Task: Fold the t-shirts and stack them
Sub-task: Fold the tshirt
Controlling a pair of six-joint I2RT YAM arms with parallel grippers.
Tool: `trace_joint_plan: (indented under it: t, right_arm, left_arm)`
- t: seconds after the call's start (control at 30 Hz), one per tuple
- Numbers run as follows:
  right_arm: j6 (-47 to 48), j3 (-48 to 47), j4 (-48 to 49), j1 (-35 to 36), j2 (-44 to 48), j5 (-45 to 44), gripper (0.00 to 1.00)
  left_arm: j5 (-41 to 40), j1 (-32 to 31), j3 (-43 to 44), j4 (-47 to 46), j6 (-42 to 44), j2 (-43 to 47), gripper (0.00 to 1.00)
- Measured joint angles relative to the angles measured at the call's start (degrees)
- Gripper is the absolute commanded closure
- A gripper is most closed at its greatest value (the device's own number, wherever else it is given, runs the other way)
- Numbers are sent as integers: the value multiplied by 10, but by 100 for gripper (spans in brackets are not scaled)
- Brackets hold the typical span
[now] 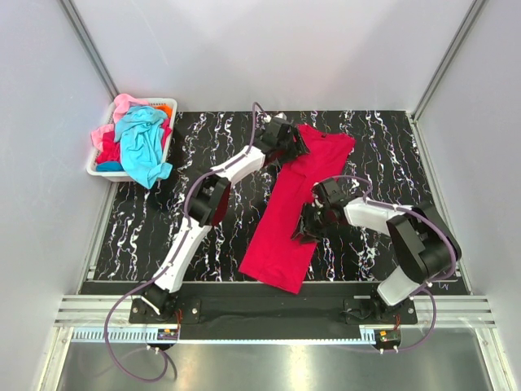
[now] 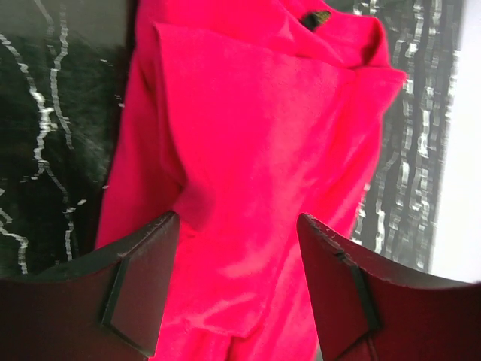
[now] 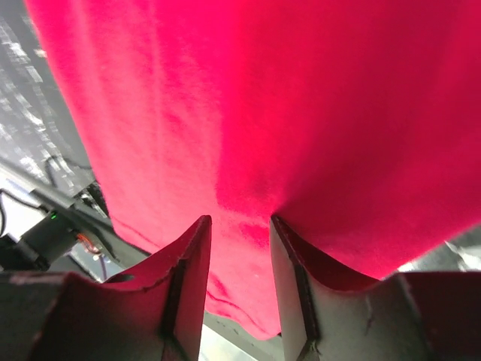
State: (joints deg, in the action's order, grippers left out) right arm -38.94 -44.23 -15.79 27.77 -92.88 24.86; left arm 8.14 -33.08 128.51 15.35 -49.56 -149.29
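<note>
White-walled enclosure, black marbled table (image 1: 383, 147). Crimson t-shirt (image 1: 289, 212) lay diagonally mid-table, sides folded in to a long strip. Judged partly folded: cross-folds and stacking left. White basket (image 1: 102, 173) at the far-left corner held a turquoise t-shirt (image 1: 142, 142) spilling over its rim, a pink one (image 1: 124, 104) and an orange one (image 1: 165, 109), all unfolded. Left gripper (image 1: 295, 145) by the collar, jaws wide apart. Right gripper (image 1: 309, 221) was closing on the strip's right edge.

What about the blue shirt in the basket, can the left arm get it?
Probably yes: the blue shirt lies uncovered atop the basket, and the left hand is open over the red shirt.
</note>
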Motion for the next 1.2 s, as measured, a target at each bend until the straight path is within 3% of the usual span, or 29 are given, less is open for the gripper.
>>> trace_joint_plan:
  t: [0.3, 0.83, 1.0, 1.2]
  right_arm:
    - [-10, 12, -107, 3, 54, -81, 57]
    - [4, -22, -191, 4, 43, -157, 61]
    - [13, -44, -204, 4, 24, -163, 61]
    - [37, -93, -229, 4, -22, -162, 60]
  left_arm:
    - [-120, -5, 5, 35, 25, 3, 34]
    - [-310, -5, -10, 152, 43, 31, 36]
    - [-322, 7, -9, 175, 31, 33, 35]
    - [-259, 51, 7, 163, 24, 29, 36]
